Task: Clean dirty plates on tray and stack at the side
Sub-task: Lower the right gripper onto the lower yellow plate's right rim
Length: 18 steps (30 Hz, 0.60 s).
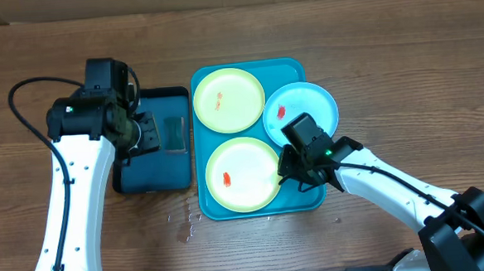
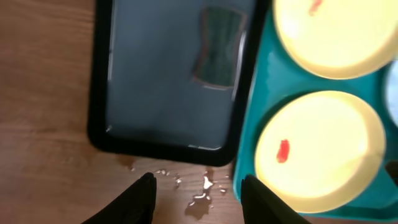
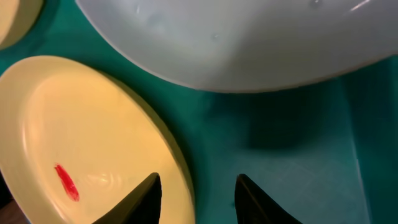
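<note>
The teal tray (image 1: 290,70) holds two pale yellow plates, one at the back (image 1: 228,100) and one at the front (image 1: 242,175), each with a red smear. A light blue plate (image 1: 301,113) with a red smear leans on the tray's right rim. My right gripper (image 1: 284,176) is at the front plate's right edge. In the right wrist view this gripper (image 3: 196,190) is open, and its fingers straddle the rim of the yellow plate (image 3: 81,137) above the tray floor (image 3: 280,155). My left gripper (image 1: 146,132) (image 2: 198,190) is open and holds nothing.
A dark tray (image 1: 157,169) (image 2: 155,93) lies left of the teal tray, with a sponge (image 1: 174,135) (image 2: 217,46) in it. Water drops (image 1: 184,226) (image 2: 202,199) sit on the wooden table by the front corners of the two trays.
</note>
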### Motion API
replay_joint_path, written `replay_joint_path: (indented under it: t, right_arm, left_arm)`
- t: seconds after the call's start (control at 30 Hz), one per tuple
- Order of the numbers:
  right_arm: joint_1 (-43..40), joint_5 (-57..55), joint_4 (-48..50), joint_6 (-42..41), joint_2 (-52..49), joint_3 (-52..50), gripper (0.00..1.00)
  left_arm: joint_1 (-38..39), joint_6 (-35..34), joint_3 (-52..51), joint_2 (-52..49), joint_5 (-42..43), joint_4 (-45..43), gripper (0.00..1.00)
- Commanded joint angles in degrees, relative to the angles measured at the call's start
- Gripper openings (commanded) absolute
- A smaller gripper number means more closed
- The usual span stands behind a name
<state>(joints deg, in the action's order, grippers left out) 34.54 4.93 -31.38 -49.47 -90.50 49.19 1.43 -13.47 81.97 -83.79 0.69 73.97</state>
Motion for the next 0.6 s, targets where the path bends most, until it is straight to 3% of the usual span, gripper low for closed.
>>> replay_joint_path:
  t: [0.0, 0.4, 0.47, 0.57]
  right_arm:
    - [0.0, -1.7, 1.5, -3.1, -0.1, -1.0, 0.41]
    - [0.0, -0.2, 7.8, -4.6, -3.7, -2.1, 0.39]
    - [0.0, -0.2, 8.2, -4.6, -3.7, -2.1, 0.35]
    - [0.0, -0.2, 8.7, -4.5, -3.7, -2.1, 0.18]
  left_arm:
    - [0.1, 4.1, -0.3, -0.3, 4.9, -1.0, 0.46]
    - [0.1, 4.1, -0.3, -0.3, 4.7, -1.2, 0.47]
    - [0.1, 4.1, -0.3, -0.3, 4.7, -1.3, 0.47]
    - [0.1, 4.1, -0.3, -0.3, 4.7, -1.3, 0.47]
